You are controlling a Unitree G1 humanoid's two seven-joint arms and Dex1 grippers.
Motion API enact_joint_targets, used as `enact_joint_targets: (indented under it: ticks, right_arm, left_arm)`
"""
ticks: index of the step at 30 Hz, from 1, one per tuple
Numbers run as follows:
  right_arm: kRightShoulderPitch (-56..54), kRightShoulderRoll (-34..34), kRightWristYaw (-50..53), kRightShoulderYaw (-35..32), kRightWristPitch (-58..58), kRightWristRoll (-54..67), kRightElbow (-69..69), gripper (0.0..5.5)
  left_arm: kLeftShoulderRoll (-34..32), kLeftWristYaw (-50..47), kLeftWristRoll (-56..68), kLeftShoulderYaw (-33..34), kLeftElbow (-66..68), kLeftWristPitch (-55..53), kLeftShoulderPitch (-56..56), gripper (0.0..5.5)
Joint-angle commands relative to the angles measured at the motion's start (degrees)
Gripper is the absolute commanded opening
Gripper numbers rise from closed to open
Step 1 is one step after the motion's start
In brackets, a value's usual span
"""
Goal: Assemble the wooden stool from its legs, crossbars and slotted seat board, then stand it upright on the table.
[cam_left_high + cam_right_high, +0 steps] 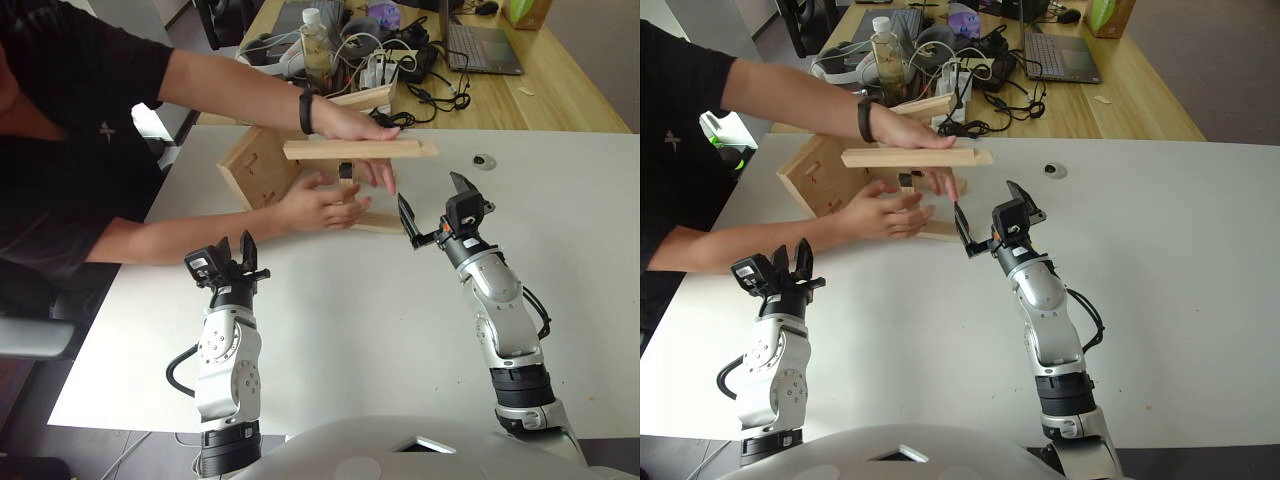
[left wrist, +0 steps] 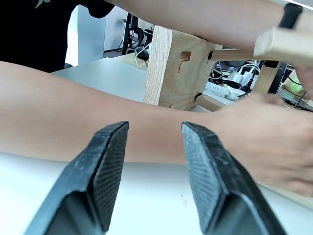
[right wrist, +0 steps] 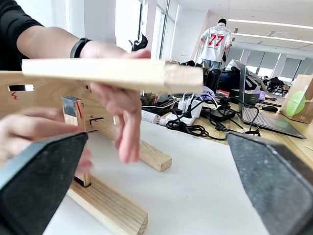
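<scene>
my right gripper (image 1: 427, 187) gapes empty just short of the stool (image 1: 258, 165); left gripper (image 1: 235, 243) open too, likely yielding to a person's hand (image 1: 320, 205).

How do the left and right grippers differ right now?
The right gripper gapes wide; the left gripper is open more narrowly. The right gripper sits close by the lying stool leg; the left gripper sits farther back, facing the person's forearm. Both are empty.
</scene>
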State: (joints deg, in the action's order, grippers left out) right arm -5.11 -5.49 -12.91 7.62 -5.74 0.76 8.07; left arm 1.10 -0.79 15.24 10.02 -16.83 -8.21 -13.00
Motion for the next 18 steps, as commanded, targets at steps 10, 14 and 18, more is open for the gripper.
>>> enact_joint_targets:
  ticks: [10,14,18]
  right_arm:
    - [-0.55,-0.76,-0.74,-0.03,1.09,-0.16,-0.18,5.35]
    - [-0.60,-1.15,-1.08,0.12,1.52,-0.24,-0.33,5.35]
    - [-0.58,-1.52,-1.43,0.23,1.80,-0.23,-0.33,5.35]
  left_arm:
    - [0.11,0.13,-0.52,-0.43,0.66,0.35,0.45,2.03]
    - [0.20,0.23,-0.60,-0.64,0.95,0.61,0.47,2.03]
    - [0.33,0.22,-0.65,-0.91,1.15,0.91,0.38,2.03]
